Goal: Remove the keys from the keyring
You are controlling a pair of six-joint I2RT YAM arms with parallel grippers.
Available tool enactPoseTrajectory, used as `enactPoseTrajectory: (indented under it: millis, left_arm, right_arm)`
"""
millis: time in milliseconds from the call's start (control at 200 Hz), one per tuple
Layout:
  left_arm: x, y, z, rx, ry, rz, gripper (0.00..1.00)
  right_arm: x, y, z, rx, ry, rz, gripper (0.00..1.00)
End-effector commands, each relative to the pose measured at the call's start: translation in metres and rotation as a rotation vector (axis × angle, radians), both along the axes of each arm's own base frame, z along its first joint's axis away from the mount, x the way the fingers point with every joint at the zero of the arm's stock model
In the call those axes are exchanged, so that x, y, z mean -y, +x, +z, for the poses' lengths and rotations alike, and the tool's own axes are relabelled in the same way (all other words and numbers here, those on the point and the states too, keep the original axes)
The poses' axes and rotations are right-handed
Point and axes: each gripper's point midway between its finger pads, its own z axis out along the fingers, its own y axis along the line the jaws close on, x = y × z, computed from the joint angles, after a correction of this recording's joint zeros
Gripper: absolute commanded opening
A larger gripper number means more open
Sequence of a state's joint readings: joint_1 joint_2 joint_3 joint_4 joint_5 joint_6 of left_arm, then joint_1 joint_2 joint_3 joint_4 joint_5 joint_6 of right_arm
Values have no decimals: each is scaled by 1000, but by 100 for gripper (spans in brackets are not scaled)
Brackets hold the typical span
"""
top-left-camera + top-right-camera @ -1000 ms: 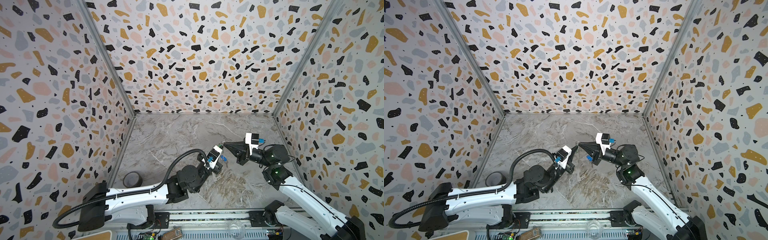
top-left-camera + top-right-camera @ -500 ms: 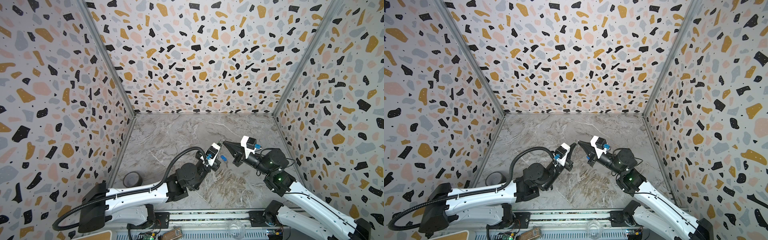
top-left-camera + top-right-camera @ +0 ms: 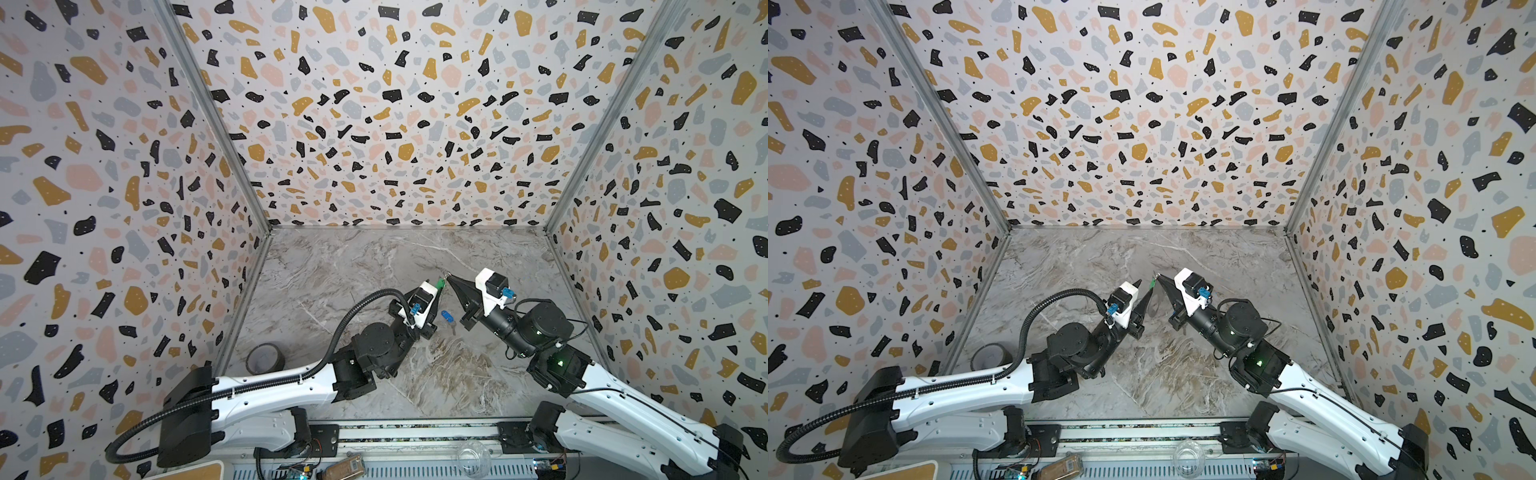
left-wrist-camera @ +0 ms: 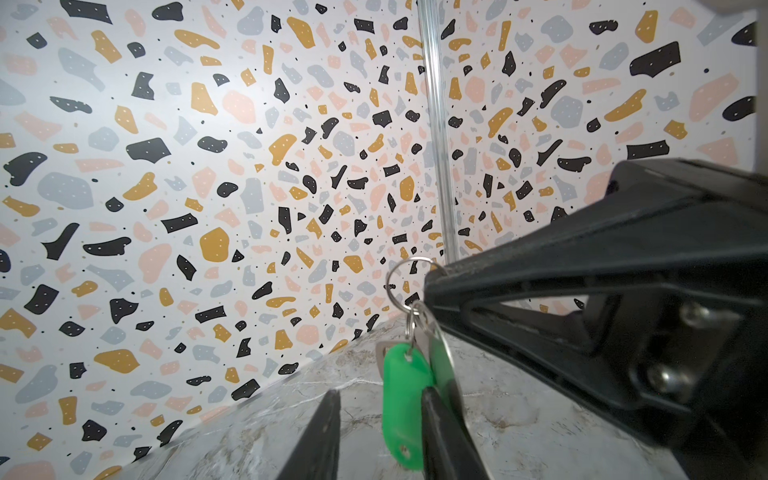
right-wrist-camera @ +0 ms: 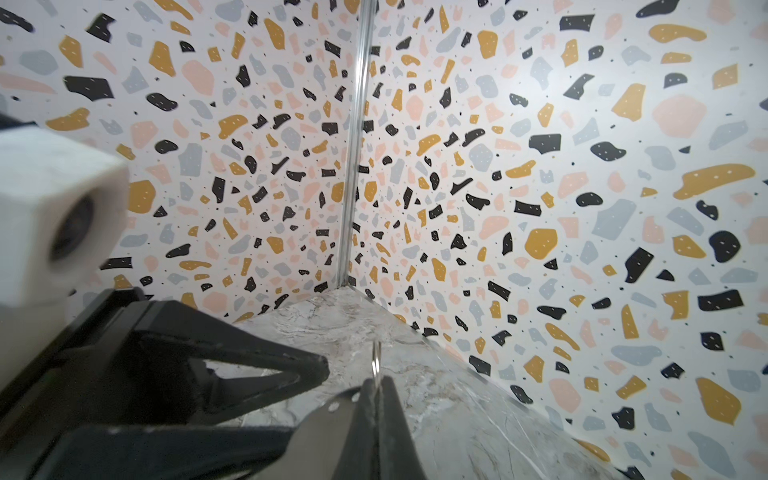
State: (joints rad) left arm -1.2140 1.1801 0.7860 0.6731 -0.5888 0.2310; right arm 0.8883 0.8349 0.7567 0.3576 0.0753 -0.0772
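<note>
My right gripper [image 3: 449, 277] [image 5: 376, 384] is shut on the keyring's small metal ring [image 4: 409, 282] [image 5: 376, 359] and holds it above the floor. The keyring's metal key [image 5: 320, 430] [image 3: 1156, 307] hangs beside its fingers. From the ring dangles the green-tagged key [image 4: 403, 395] [image 3: 439, 284]. My left gripper [image 4: 380, 392] [image 3: 438, 291] is open around the green tag: the tag lies against one finger [image 4: 440, 436], with a gap to the other. The blue-tagged key [image 3: 446, 318] lies loose on the marble floor below the two grippers.
A roll of grey tape [image 3: 264, 358] sits at the left wall near the front. A clear cup [image 3: 473, 455] stands on the front rail. Terrazzo walls [image 3: 395, 124] close in the marble floor [image 3: 353, 266] on three sides.
My left gripper's jaws have parted from shut. The right arm has swung its wrist leftward and lower, while its tips stay at the ring.
</note>
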Motion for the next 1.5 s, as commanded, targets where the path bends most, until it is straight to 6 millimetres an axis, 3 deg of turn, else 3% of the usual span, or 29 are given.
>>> enactPoseTrajectory:
  millis: [0,305,586,946,1141,1317,1497]
  left_arm:
    - [-6,5,15,8,-45,34,36]
    - [-9,11,16,6,-34,56,38]
    - [-13,13,16,13,-11,75,40]
    - [-62,10,22,14,-43,44,55]
    - [-77,5,19,-7,-61,-54,64]
    - [-63,3,13,-23,-17,-182,67]
    - [-32,-5,4,-61,21,-400,68]
  right_arm:
    - [12,12,15,-23,26,-106,0]
    - [13,22,9,-77,7,-155,0]
    - [14,16,11,-52,18,-130,0]
    - [13,-20,13,113,15,273,0]
    - [16,-23,11,127,-24,463,0]
    - [13,-27,10,132,-49,617,0]
    - [10,-36,11,178,-68,703,0]
